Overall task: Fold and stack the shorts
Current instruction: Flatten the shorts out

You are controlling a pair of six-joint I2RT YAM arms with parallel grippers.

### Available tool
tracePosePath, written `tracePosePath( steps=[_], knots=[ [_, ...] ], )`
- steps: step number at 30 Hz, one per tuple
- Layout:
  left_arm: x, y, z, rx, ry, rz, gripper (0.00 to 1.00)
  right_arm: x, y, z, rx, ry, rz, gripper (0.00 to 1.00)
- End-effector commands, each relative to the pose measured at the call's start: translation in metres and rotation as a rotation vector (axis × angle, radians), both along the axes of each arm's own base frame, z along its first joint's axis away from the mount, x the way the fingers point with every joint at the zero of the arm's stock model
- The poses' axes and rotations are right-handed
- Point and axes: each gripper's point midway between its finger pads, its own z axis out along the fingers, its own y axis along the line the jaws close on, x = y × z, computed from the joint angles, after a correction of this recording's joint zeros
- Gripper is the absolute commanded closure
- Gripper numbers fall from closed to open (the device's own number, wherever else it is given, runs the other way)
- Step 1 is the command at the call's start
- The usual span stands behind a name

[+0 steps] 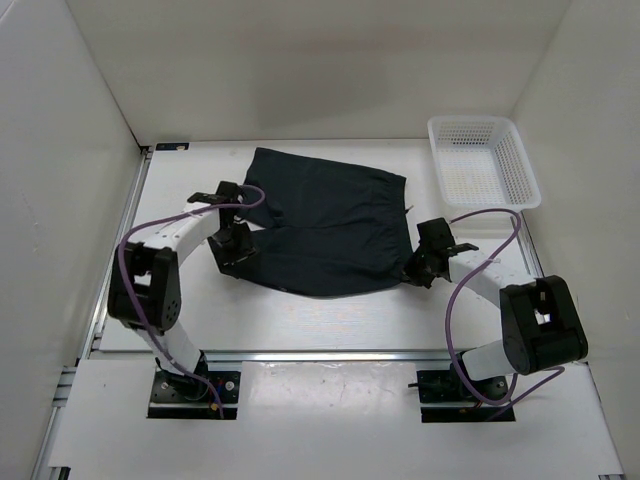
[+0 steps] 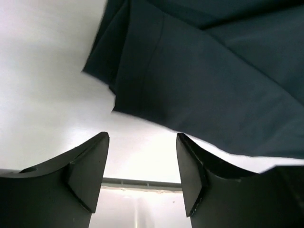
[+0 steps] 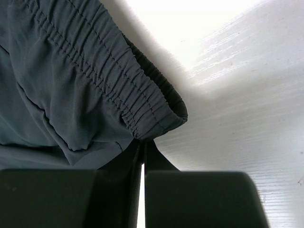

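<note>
The dark navy shorts (image 1: 325,225) lie flat on the white table, unfolded, with the elastic waistband (image 3: 118,80) on the right. My left gripper (image 1: 238,258) sits at the shorts' left edge. It is open (image 2: 142,137) with only bare table between its fingers, and the fabric (image 2: 213,85) lies just beyond them, touching the right fingertip (image 2: 183,142). My right gripper (image 1: 416,268) is at the shorts' near right corner. In the right wrist view it (image 3: 144,142) is shut, with the waistband corner pinched at the fingertips.
A white mesh basket (image 1: 530,180) stands at the back right corner of the table. White walls close in the left, back and right sides. A metal rail (image 1: 330,354) runs along the table's near edge, in front of the arm bases.
</note>
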Motion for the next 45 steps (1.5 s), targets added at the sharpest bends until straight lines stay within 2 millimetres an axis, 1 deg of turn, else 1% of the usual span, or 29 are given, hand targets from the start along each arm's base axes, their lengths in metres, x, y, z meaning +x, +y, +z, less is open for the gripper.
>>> tracePosePath(
  steps=[1,4,5,6,8,10,13,16,17,19,20,21,22,24,25,26,28,29,30,32,33,34,36,38,41,42,43,44,45],
  knots=[
    [0.012,-0.004,-0.011,0.024,-0.004,-0.045,0.32,-0.001,-0.006,0.005,-0.028,-0.013,0.004,1.00],
    [0.020,-0.005,-0.016,0.032,-0.003,-0.033,0.43,-0.003,-0.007,0.004,-0.030,-0.004,0.004,1.00],
    [0.024,-0.005,-0.016,0.038,-0.008,-0.021,0.59,-0.004,-0.007,0.006,-0.030,-0.004,0.004,1.00],
    [0.024,-0.005,-0.016,0.038,-0.008,-0.021,0.68,-0.003,-0.008,0.005,-0.038,-0.007,0.000,1.00],
    [0.028,-0.008,-0.009,0.022,-0.025,-0.014,0.84,-0.003,-0.009,0.005,-0.042,-0.008,0.008,1.00],
    [0.029,-0.008,0.003,0.014,-0.055,-0.013,0.90,-0.003,-0.009,0.005,-0.042,-0.008,0.008,1.00],
    [0.032,-0.011,0.018,0.018,-0.087,-0.012,0.90,-0.003,-0.009,0.005,-0.042,-0.008,0.008,1.00],
    [0.047,-0.010,0.034,0.029,-0.139,-0.006,0.90,-0.003,-0.009,0.005,-0.042,-0.008,0.008,1.00],
    [0.049,-0.011,0.027,0.037,-0.110,-0.006,0.90,-0.003,-0.009,0.005,-0.042,-0.008,0.008,1.00],
    [0.069,-0.016,0.033,0.030,-0.138,-0.006,0.90,-0.003,-0.009,0.005,-0.042,-0.008,0.008,1.00],
    [0.072,-0.018,0.019,0.032,-0.092,-0.020,0.90,-0.003,-0.009,0.005,-0.042,-0.008,0.008,1.00],
    [0.086,-0.022,0.022,0.031,-0.106,-0.033,0.86,-0.003,-0.009,0.005,-0.042,-0.008,0.008,1.00],
    [0.089,-0.025,0.019,0.020,-0.087,-0.046,0.67,-0.003,-0.009,0.005,-0.042,-0.008,0.008,1.00],
    [0.089,-0.031,0.010,0.024,-0.030,-0.059,0.52,-0.006,-0.009,0.004,-0.045,0.001,0.008,1.00],
    [0.094,-0.029,0.014,0.041,-0.049,-0.055,0.50,-0.006,-0.009,0.004,-0.045,0.001,0.008,1.00],
    [0.095,-0.027,0.020,0.049,-0.068,-0.053,0.35,-0.006,-0.009,0.004,-0.045,0.001,0.008,1.00],
    [0.093,-0.019,0.040,0.074,-0.118,-0.021,0.32,-0.010,-0.008,0.002,-0.048,0.010,0.019,1.00],
    [0.096,-0.010,0.048,0.121,-0.154,-0.007,0.19,-0.010,-0.008,0.002,-0.048,0.010,0.019,1.00],
    [0.091,-0.005,0.059,0.136,-0.177,0.010,0.21,-0.010,-0.008,0.002,-0.048,0.010,0.019,1.00],
    [0.080,0.004,0.061,0.185,-0.180,0.023,0.30,-0.011,-0.005,0.002,-0.048,0.009,0.028,1.00],
    [0.075,0.007,0.069,0.188,-0.200,0.027,0.41,-0.011,-0.005,0.002,-0.048,0.009,0.028,1.00],
    [0.063,0.010,0.059,0.196,-0.167,0.034,0.63,-0.012,-0.003,0.002,-0.048,0.009,0.039,1.00],
    [0.057,0.012,0.055,0.196,-0.168,0.034,0.78,-0.012,-0.003,0.002,-0.048,0.009,0.039,1.00],
    [0.045,0.014,0.045,0.192,-0.142,0.038,0.88,-0.010,-0.002,0.002,-0.045,0.000,0.039,1.00],
    [0.044,-0.005,0.035,0.103,-0.157,-0.031,0.86,-0.012,0.000,0.000,-0.048,0.009,0.048,1.00],
    [0.045,-0.014,0.032,0.063,-0.147,-0.050,0.76,-0.012,0.000,0.000,-0.048,0.009,0.048,1.00],
    [0.045,-0.019,0.023,0.059,-0.124,-0.073,0.71,-0.012,0.000,0.000,-0.048,0.009,0.048,1.00],
    [0.049,-0.025,0.024,0.059,-0.133,-0.100,0.67,-0.013,0.000,-0.002,-0.051,0.018,0.049,1.00],
    [0.053,-0.026,0.022,0.060,-0.130,-0.100,0.56,-0.014,0.002,-0.002,-0.051,0.017,0.058,1.00]
  ],
)
